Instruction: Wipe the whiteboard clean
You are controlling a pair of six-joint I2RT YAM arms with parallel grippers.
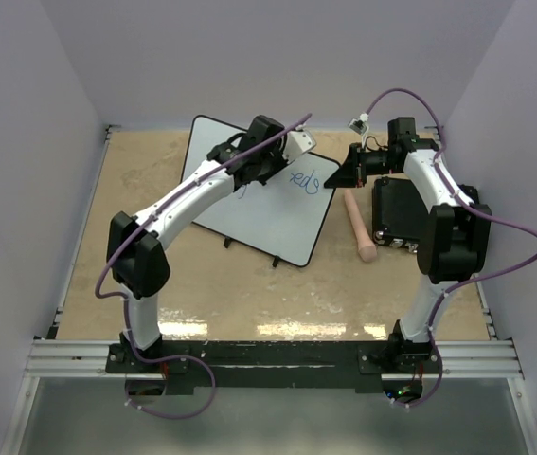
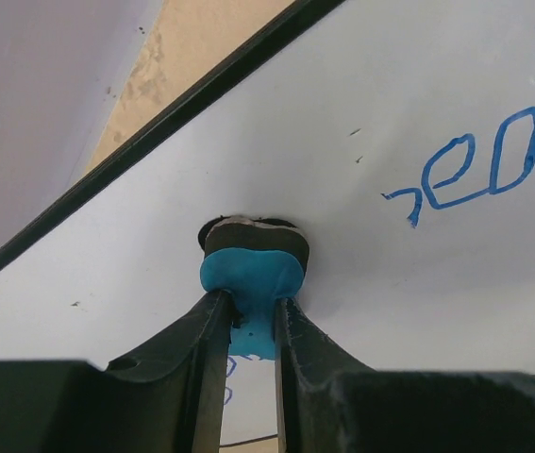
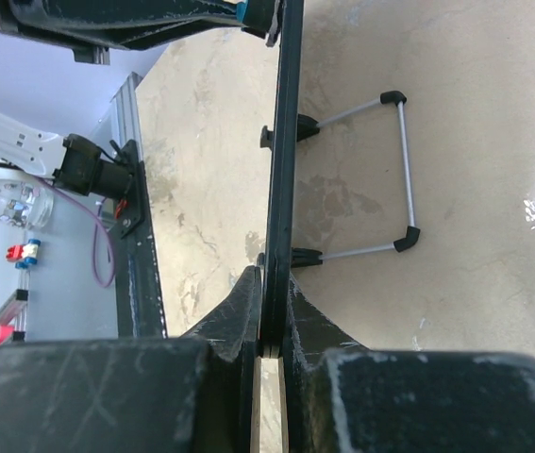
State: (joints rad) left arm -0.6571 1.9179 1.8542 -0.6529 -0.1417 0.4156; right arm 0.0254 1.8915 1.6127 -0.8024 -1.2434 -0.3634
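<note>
The whiteboard [image 1: 268,204] lies tilted on the table, with blue handwriting [image 1: 302,178] near its far right corner. My left gripper [image 1: 254,171] is shut on a blue eraser [image 2: 251,276] and presses its dark felt against the board's white face [image 2: 342,85], left of the handwriting [image 2: 493,165]. My right gripper [image 1: 337,177] is shut on the board's right edge. In the right wrist view the black rim [image 3: 281,142] runs edge-on between my shut fingertips [image 3: 272,293], and the board's wire stand [image 3: 404,160] with black feet shows beside it.
A black rectangular box [image 1: 399,213] sits right of the board under my right arm. A tan stick-shaped object [image 1: 361,227] lies between board and box. Purple walls enclose the table on three sides. The metal base rail [image 1: 268,355] runs along the near edge.
</note>
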